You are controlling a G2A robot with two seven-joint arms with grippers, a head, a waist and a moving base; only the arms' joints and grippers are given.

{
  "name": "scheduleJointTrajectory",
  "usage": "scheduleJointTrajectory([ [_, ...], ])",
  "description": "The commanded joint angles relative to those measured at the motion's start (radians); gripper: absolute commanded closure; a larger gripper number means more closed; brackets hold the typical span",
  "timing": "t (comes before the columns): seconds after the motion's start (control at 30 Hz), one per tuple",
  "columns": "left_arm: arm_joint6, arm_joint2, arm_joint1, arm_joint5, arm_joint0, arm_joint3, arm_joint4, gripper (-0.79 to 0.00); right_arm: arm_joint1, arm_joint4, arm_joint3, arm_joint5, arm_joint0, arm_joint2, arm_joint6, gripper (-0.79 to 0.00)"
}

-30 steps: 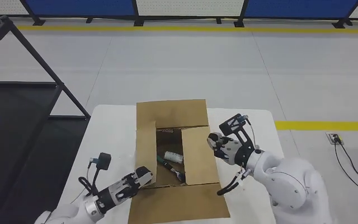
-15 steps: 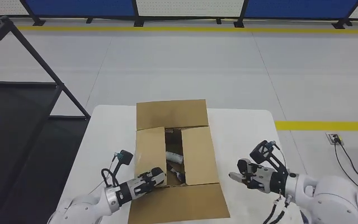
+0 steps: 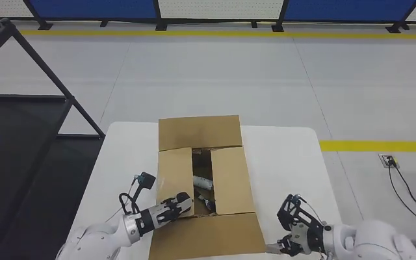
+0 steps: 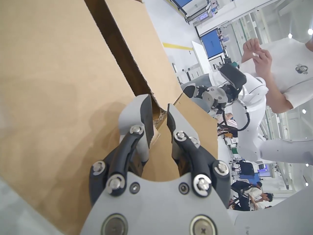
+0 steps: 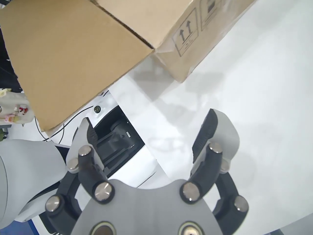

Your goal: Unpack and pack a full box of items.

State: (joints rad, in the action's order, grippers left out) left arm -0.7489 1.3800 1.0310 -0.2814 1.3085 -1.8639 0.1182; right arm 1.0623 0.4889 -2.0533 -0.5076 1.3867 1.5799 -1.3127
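I am poising my left gripper (image 4: 158, 110), narrowed to a slit and gripping nothing, at the left flap (image 3: 172, 175) to hold it folded in over the box (image 3: 200, 133) sitting mid-tabletop (image 3: 286, 149), and am moving my right gripper (image 5: 149, 121), wide and empty, to the front flap's right corner.

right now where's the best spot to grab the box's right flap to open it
Grip the right flap by its free long edge beside the gap, coming from above the opening with one finger slid under. It lies roughly flat, hinged on the right wall, so probably only that edge gives a lip.
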Motion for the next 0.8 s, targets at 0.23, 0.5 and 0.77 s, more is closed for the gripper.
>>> scheduleJointTrajectory([
  [0.23,0.004,-0.011,0.0,0.003,-0.006,0.004,0.001,-0.126,-0.118,-0.039,-0.032,-0.105,-0.025,-0.13,0.105,0.0],
  [0.5,0.009,-0.008,-0.001,0.001,-0.004,0.005,-0.009,-0.077,-0.187,-0.203,0.012,-0.116,-0.174,-0.197,0.117,0.0],
  [0.77,0.136,0.17,-0.01,-0.051,0.036,-0.055,-0.122,-0.139,-0.183,-0.338,0.156,-0.038,-0.381,-0.294,0.082,0.0],
])
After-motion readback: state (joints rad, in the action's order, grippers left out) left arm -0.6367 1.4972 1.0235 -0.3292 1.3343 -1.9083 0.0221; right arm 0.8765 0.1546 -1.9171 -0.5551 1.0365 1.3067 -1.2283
